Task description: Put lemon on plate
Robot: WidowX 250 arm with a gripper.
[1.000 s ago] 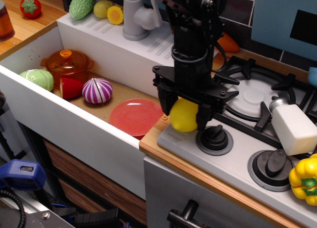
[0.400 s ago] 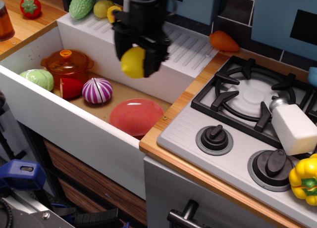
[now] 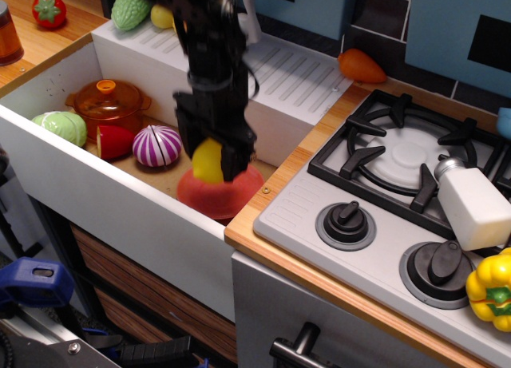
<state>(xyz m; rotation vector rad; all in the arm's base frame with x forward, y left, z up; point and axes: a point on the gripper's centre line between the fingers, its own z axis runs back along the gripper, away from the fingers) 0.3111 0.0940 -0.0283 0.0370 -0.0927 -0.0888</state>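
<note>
Lemon, smooth bright-yellow oval plastic toy point(image 3: 208, 160): sat pinched between the two black fingers of the gripper point(image 3: 214, 167), just left of frame centre, inside the sink basin. Jaws pressed against its sides; only a yellow wedge showed between them.

Key relation: the lemon hung directly over the round, shallow, glossy red-orange plastic plate point(image 3: 217, 194), which lay on the sink floor. The lower end of the lemon overlapped the plate's upper edge in the picture, near its left-centre part. Whether the lemon was touching the plate or hanging just above it could not be told from this single view. Long axis of the lemon appeared roughly upright, running along the fingers; the pointed tip was not visible.

Judgement: with the plate straight beneath, the coming move called for little more than a short descent, if any, and a release. No sideways travel looked necessary. Risk: an oval toy let go on end could roll off a shallow plate.

Hidden or unclear:
- The arm and gripper covered the upper half of the plate; only its lower arc showed.
- Most of the lemon was masked by the fingers.
- Fingertip ends merged with the dark gripper body.

Nearby in the basin, left of the plate: purple-and-white striped onion toy point(image 3: 156, 146), clear of the plate.
</note>
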